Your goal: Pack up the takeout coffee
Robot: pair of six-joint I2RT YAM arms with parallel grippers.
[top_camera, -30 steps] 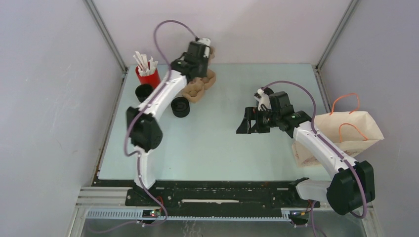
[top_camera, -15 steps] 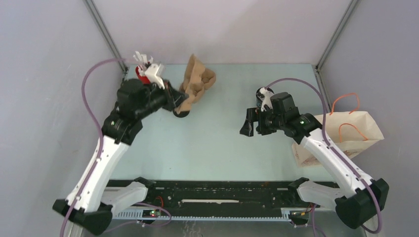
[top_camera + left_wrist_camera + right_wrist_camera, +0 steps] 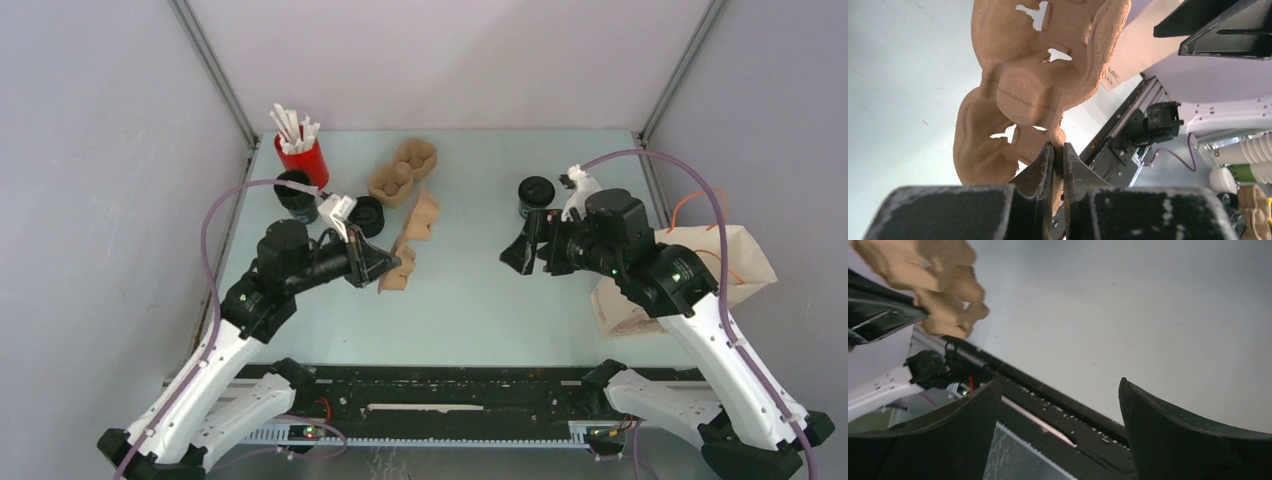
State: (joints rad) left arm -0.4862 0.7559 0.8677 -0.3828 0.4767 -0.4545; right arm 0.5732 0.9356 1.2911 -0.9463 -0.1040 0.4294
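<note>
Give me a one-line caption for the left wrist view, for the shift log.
Brown pulp cup carrier pinched by its edge in the shut left gripper, pale table behind.

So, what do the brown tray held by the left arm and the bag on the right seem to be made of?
The tray looks like moulded paper pulp: matte tan, with a rough, fibrous surface and ragged edges at its holes. The bag looks like cream paper: matte and stiff enough to hold flat sides and folds, though it is too small here to show its texture.
</note>
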